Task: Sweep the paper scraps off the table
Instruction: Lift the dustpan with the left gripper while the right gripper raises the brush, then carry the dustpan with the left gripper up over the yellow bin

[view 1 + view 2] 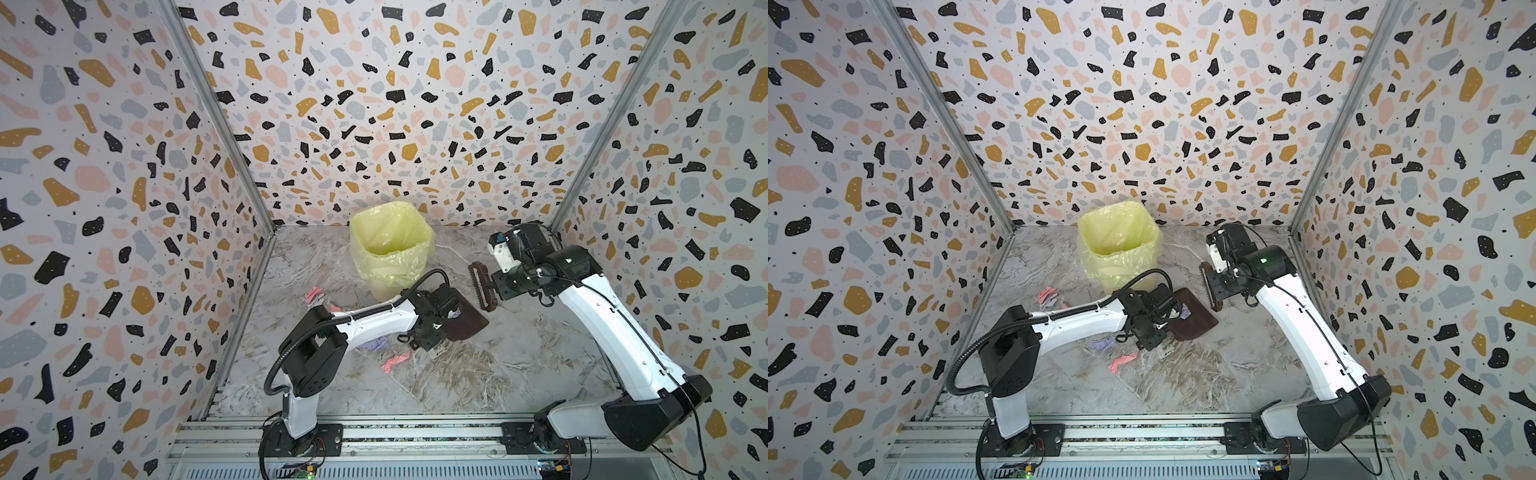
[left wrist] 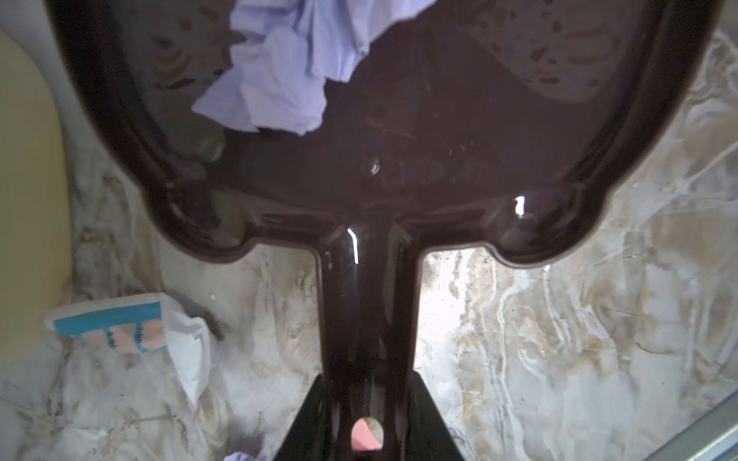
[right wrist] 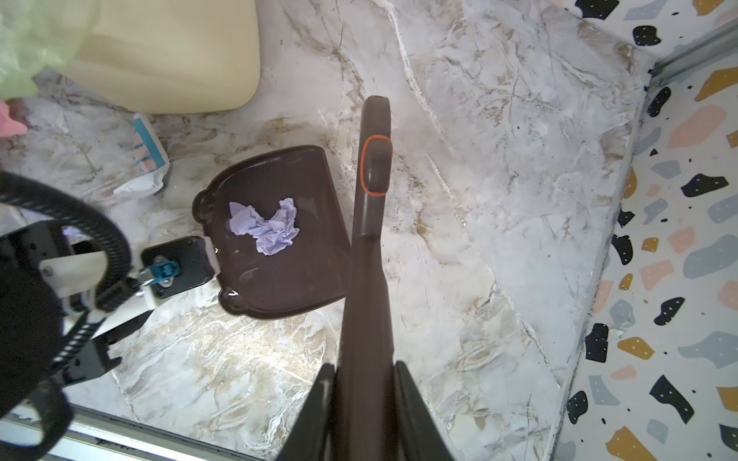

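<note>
While feather-light, soft paper scraps (image 1: 395, 362) lie loose on the table (image 1: 478, 374) in front, probably best nudged with bristles, not pinched, one lilac wad (image 3: 265, 229) sits in the dustpan (image 3: 303, 275) the left gripper (image 2: 367, 415) clamps by its handle, and beyond the right gripper (image 3: 365, 399) squeezes the brush (image 3: 375, 167).

The dustpan (image 1: 469, 323) lay on the bench (image 1: 478, 374) before the bin (image 1: 399, 266) — one paper scrap (image 3: 266, 233) in it, the brush (image 1: 482, 291) to its right.
</note>
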Available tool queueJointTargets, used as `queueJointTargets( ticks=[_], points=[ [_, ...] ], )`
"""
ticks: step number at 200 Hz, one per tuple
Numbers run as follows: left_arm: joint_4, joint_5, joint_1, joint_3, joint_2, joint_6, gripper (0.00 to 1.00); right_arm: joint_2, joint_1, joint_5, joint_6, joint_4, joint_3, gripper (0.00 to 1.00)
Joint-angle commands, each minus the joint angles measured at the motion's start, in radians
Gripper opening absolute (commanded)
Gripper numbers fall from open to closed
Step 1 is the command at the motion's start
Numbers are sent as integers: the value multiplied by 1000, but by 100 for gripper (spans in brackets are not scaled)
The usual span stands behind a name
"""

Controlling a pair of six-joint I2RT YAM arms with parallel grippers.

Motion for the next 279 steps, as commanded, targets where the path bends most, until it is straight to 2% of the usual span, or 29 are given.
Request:
queueJointTargets(
  ticks=[1,91,137,210,243,279],
  points=[
    [2,-9,3,-10,-67,4,0,-57,-52,-36,-14,33,7,0],
    [-155,-15,-49,10,-271,-37,0,-134,-228,-161,-60,77,-71,0],
    [-246,-11,-70,57,-359,-100,0,-148,-258,-211,-55,107,-106,0],
    [-408,-108,-70,170,-447,-164,0,-175,-290,-251,-55,137,-148,0],
    [-463,-157,-45,191,-472,-171,0,-182,-297,-270,-55,150,-161,0],
    [-485,-173,32,221,-511,-174,0,-190,-301,-282,-57,158,-182,0]
  ],
)
